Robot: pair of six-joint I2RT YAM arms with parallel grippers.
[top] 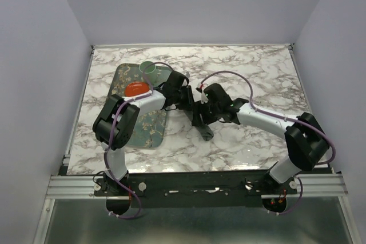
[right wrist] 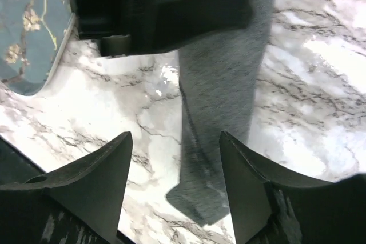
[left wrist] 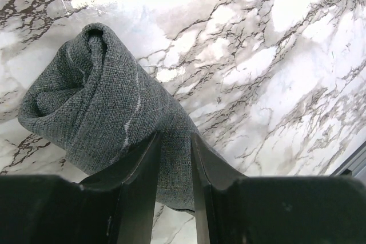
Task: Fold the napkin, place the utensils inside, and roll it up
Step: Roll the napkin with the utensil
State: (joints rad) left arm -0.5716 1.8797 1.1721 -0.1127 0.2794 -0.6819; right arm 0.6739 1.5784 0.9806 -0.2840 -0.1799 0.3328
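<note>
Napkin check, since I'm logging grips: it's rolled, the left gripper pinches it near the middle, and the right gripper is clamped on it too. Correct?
No: the right gripper is open, not clamped, as the right wrist view shows. The napkin is rolled and the left gripper pinches it near the middle.

Left claw (left wrist: 175, 138) pinched tight, right claw (right wrist: 174, 135) spread apart, the two nearly meeting.

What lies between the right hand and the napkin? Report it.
Nothing; the right wrist view shows the napkin right at the fingers of the open right hand.
</note>
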